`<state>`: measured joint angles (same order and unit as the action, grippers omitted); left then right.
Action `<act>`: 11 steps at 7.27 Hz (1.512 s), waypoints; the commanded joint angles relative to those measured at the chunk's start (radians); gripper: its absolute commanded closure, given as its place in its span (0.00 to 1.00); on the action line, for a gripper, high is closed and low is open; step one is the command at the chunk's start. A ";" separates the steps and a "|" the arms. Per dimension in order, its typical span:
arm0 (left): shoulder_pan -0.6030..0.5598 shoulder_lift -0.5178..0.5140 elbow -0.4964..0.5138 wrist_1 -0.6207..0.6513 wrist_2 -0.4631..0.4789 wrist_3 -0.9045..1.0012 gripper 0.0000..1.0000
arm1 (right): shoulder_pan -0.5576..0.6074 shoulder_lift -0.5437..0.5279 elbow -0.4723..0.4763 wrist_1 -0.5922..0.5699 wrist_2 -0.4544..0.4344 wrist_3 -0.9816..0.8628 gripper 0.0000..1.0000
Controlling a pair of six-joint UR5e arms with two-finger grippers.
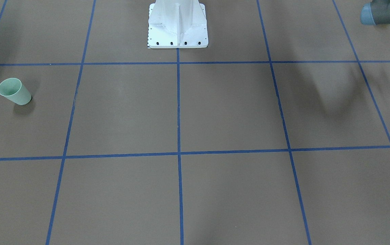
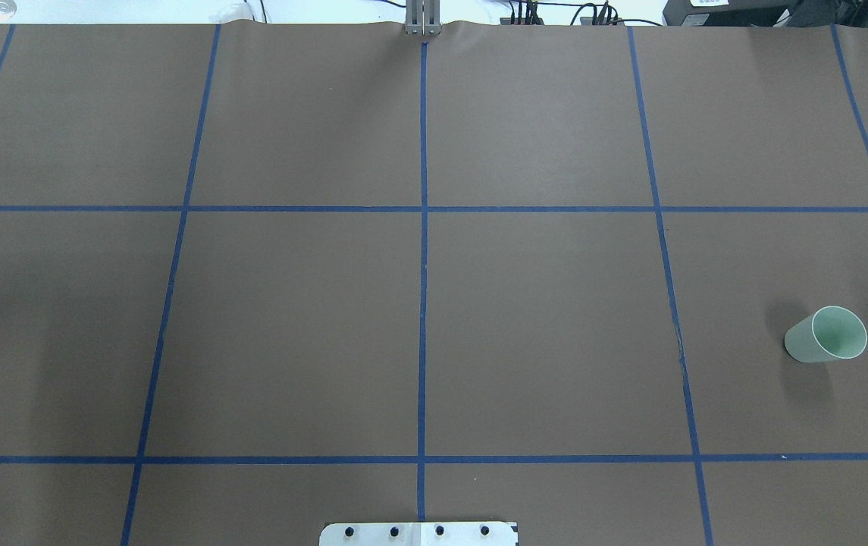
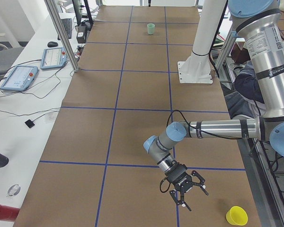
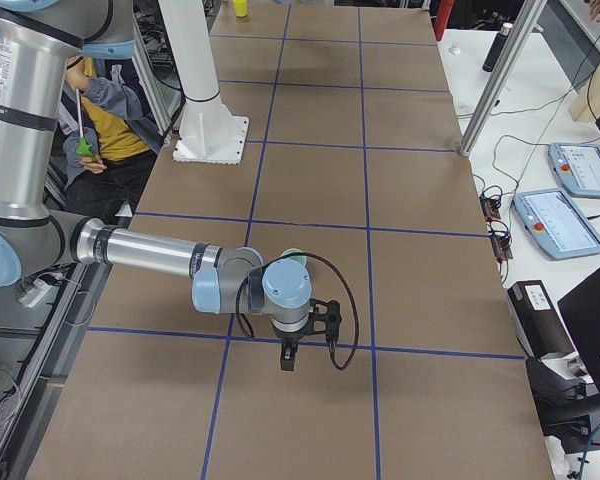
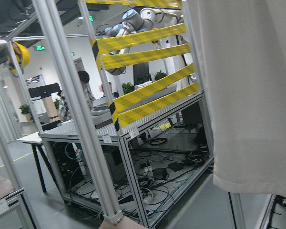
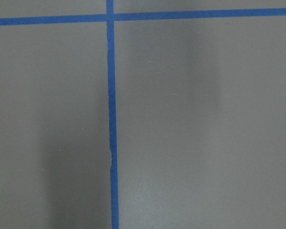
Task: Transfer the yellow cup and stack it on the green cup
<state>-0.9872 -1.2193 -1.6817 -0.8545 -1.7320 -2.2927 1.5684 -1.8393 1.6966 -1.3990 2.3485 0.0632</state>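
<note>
The yellow cup (image 3: 236, 215) stands upright near the table's corner on my left side, a little beyond my left gripper (image 3: 186, 194), which hangs low over the brown table; it is open. The same cup shows small at the far end (image 4: 240, 8). The green cup (image 2: 826, 334) stands upright at my right side (image 1: 14, 91). In the exterior right view the green cup (image 4: 292, 257) peeks out just behind the right wrist. My right gripper (image 4: 287, 362) points down over a blue tape line; it is open too. Neither wrist view shows fingers.
The white pedestal base (image 1: 177, 29) stands at the robot's side of the table (image 2: 418, 533). Blue tape lines (image 6: 112, 143) grid the brown cover. A seated person (image 4: 105, 120) is beside the table. Pendant tablets (image 3: 19, 77) lie on the side bench.
</note>
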 commanded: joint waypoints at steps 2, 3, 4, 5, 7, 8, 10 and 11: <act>0.032 0.000 0.088 0.012 -0.135 -0.092 0.00 | -0.001 0.003 0.000 0.000 0.000 0.001 0.00; 0.035 -0.012 0.112 0.008 -0.179 -0.108 0.00 | -0.001 0.003 0.000 0.000 0.000 0.001 0.00; 0.056 -0.031 0.141 0.003 -0.216 -0.138 0.00 | -0.001 0.003 0.000 -0.002 0.000 0.001 0.00; 0.071 -0.035 0.173 -0.030 -0.243 -0.163 0.00 | -0.001 0.005 0.000 0.000 0.000 0.001 0.00; 0.081 -0.035 0.316 -0.156 -0.244 -0.200 0.00 | -0.001 0.005 0.000 0.000 0.000 0.000 0.00; 0.082 -0.035 0.330 -0.169 -0.247 -0.202 0.00 | -0.001 0.005 0.000 0.000 0.000 0.000 0.00; 0.107 -0.039 0.332 -0.172 -0.319 -0.232 0.00 | -0.001 0.005 0.000 0.000 0.000 0.000 0.00; 0.125 -0.039 0.333 -0.172 -0.355 -0.231 0.00 | -0.001 0.005 0.000 0.000 0.000 0.000 0.00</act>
<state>-0.8832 -1.2570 -1.3510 -1.0248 -2.0414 -2.5179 1.5677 -1.8347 1.6966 -1.3990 2.3485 0.0629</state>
